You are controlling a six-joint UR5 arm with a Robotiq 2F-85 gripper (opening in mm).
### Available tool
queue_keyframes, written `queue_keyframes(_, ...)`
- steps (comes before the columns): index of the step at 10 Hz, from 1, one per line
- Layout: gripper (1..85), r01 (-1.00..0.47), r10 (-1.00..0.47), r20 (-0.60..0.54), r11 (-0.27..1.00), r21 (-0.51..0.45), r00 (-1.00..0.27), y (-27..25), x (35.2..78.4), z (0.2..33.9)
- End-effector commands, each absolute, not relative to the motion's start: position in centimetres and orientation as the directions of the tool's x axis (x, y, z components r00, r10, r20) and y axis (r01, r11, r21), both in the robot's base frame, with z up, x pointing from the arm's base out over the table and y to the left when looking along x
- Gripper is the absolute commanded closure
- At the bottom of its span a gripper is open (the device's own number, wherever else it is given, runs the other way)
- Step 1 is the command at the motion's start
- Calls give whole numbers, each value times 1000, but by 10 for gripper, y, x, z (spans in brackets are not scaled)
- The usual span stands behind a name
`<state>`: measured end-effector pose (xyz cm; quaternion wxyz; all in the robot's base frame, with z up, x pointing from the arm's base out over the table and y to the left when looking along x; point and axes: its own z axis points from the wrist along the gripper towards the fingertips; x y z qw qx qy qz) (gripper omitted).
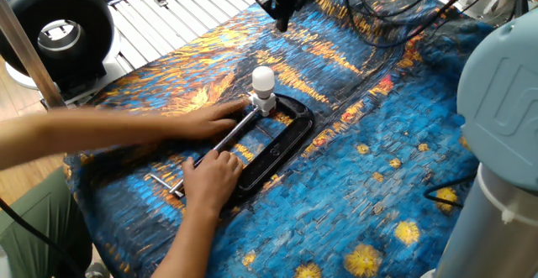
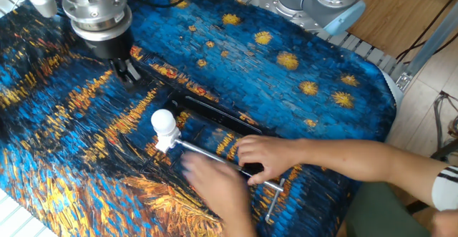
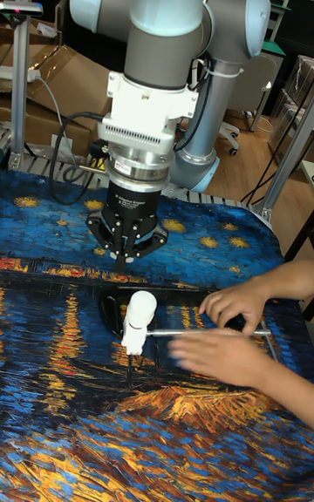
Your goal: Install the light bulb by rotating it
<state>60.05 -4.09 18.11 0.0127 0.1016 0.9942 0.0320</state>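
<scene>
The robot's black 2-finger gripper (image 2: 127, 71) is hanging empty with jaws nearly together, away from the small white light bulb (image 2: 164, 122), which is standing upright on its white socket, since 2 human hands (image 2: 266, 153) are fixing the black metal C-clamp (image 1: 273, 148).

Even, bright indoor light from overhead — shadows soft, short. Light bulb (image 1: 263, 79) near-overexposed, detail washed out. Person's moving hand (image 2: 215, 187) motion-blurred in all three views. Robot arm (image 1: 503, 135) close to lens — out of focus. Background dim in tall view.
</scene>
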Motion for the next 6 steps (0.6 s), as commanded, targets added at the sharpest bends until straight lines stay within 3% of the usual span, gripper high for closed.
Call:
queue_keyframes(1,847,209,209,14,976,67,-978,-35,598,172)
queue_keyframes(6,847,166,165,10,984,72,-986,-34,600,170)
